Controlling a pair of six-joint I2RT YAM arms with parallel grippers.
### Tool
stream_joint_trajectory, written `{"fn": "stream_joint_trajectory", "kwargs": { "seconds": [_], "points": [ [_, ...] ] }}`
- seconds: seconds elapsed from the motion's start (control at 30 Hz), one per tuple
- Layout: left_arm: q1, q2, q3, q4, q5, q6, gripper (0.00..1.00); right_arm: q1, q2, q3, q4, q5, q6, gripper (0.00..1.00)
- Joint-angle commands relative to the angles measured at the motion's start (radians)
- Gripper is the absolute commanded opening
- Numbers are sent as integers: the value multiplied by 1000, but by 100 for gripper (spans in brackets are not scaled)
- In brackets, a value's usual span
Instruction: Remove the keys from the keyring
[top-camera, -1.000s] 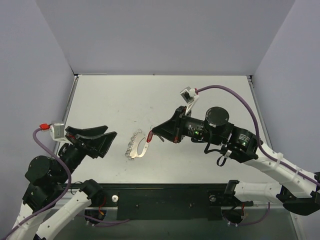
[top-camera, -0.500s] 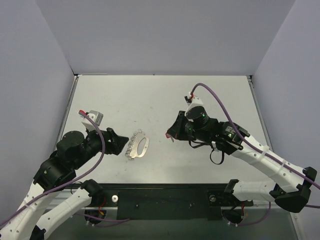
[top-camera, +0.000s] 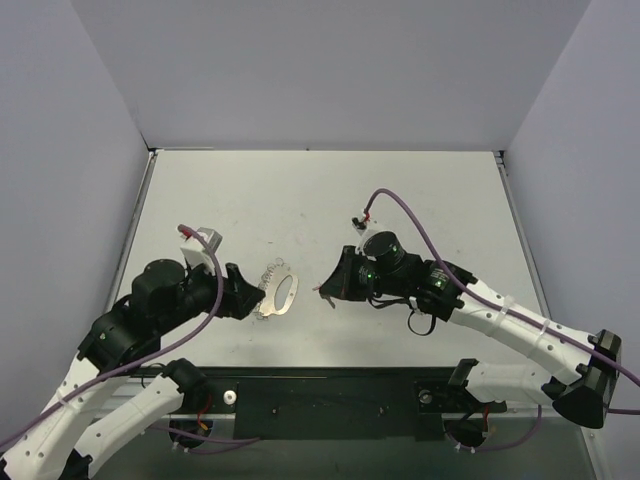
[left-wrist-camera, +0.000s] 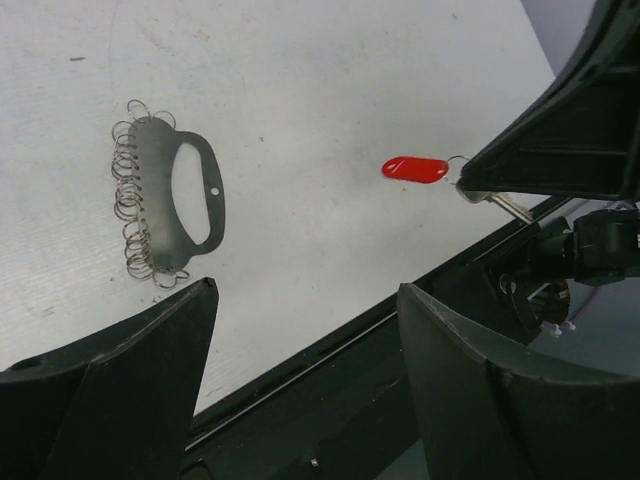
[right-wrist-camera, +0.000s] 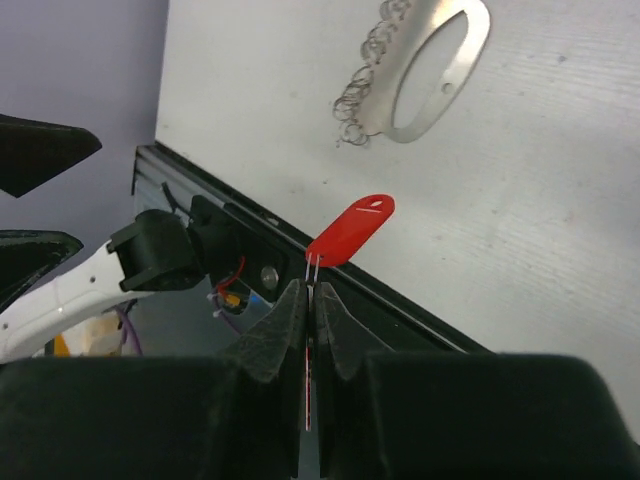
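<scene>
The keys (right-wrist-camera: 349, 231), here a single tiny one with a red plastic head, are being pinched by the thin metal end between the pressed-together fingers of the right gripper (right-wrist-camera: 308, 292), with the red head sticking out free beyond the tips. The key is being held apart from the keyring (left-wrist-camera: 175, 205), a flat metal plate with a handle slot and a row of small wire rings along one side. The plate is lying on the desk (top-camera: 300, 190) towards the near edge, left of the middle. No contact between key and plate is being shown, so the separation is judged done and the step in hand is judged to be the setting down. The key is being held clear of the desk surface. It is being held well in from the near edge, so a release is best made there, over bare desk to the right of the plate. The head should be lowered until it is resting before the fingers are parted, since so slight a hold on thin metal is judged prone to slipping. The left gripper (left-wrist-camera: 305, 300) is being held spread, just to the near-left of the plate and touching nothing, and is best left out of the path.
</scene>
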Motion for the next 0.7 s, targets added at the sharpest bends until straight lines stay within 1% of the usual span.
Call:
{"fn": "stream_joint_trajectory", "kwargs": {
  "seconds": [0.0,0.03,0.07,0.13,0.17,0.27,0.33,0.4,0.43,0.53,0.67],
  "points": [
    [0,-75,-21,80,60,-36,82,-1,-28,-87,347,-226,-22,0],
    [0,-78,-16,92,87,-48,82,0,-28,-110,413,-243,-19,0],
    [0,-84,-12,95,116,-59,81,3,-32,-119,441,-272,-11,0],
    [2,-103,-10,133,176,-90,77,22,-40,-139,563,-312,-5,0],
    [0,-112,-21,181,196,-107,74,40,-43,-145,588,-332,-5,0],
    [2,-166,-56,316,306,-191,71,80,-34,-138,700,-377,-6,0],
    [2,-170,-67,425,362,-240,68,108,-14,-98,725,-409,-8,0],
    [2,-158,-59,459,383,-274,63,131,12,-58,720,-427,-18,0],
    [0,-152,-50,463,382,-281,59,144,21,-46,716,-439,-25,0],
    [0,-149,-32,473,371,-294,54,151,38,-6,720,-455,-29,0],
    [0,-150,4,457,356,-298,53,149,30,13,742,-466,-29,0]
  ]
}}
